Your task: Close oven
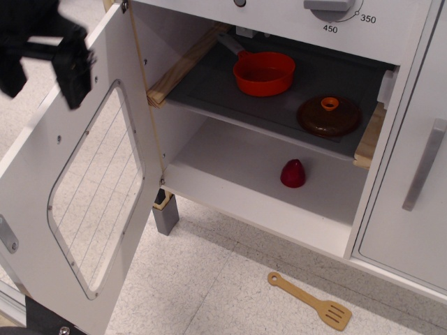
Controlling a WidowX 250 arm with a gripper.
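The white toy oven (265, 202) stands open. Its big door (42, 209), with a rounded window (98, 188) crossed by thin lines, is swung out to the left. The numbered knob panel (335, 14) runs along the top. A dark shelf (223, 98) sits inside. My black gripper (40, 77) is blurred at the top left, above the outer side of the door near its top edge. Its two fingers (72, 78) hang apart with nothing between them.
On the shelf are a red pot (264, 72) and a brown lid (329, 115). A small red object (292, 173) lies on the oven floor. A wooden spatula (309, 300) lies on the ground in front. A narrow white door with a grey bar handle (424, 164) is at the right.
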